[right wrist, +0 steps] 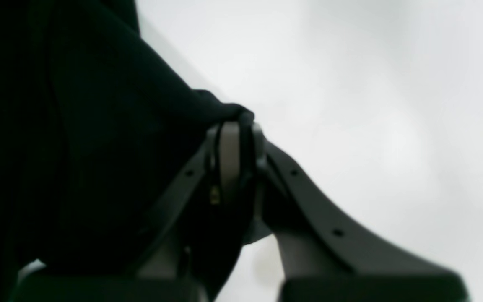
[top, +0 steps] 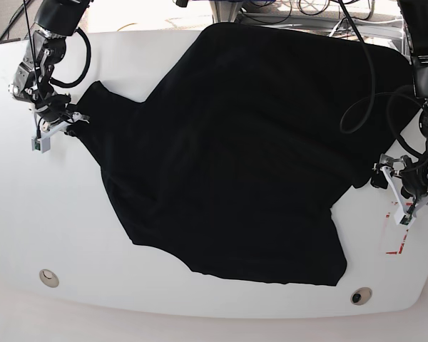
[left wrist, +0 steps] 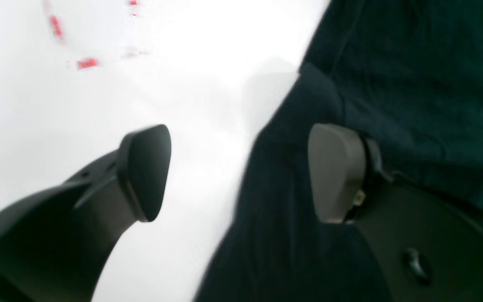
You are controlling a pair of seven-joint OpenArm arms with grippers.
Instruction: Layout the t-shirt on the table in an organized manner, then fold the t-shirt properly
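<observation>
The black t-shirt (top: 235,157) lies spread across the white table (top: 164,292), rumpled, with one corner reaching toward the front. At the left of the base view, my right gripper (top: 70,120) is shut on a corner of the cloth. The right wrist view shows its fingertips (right wrist: 235,138) pinching a fold of the t-shirt (right wrist: 99,147). My left gripper (top: 384,173) is at the shirt's right edge. In the left wrist view this gripper (left wrist: 241,172) stands open. One finger (left wrist: 147,172) is over bare table and the other pad (left wrist: 336,172) is over the t-shirt (left wrist: 413,84), gripping nothing.
Red dashed marks (top: 396,246) lie on the table near my left gripper and also show in its wrist view as red dashes (left wrist: 87,63). Two small round holes (top: 48,277) (top: 361,294) sit near the front edge. Cables (top: 357,78) hang at the back right.
</observation>
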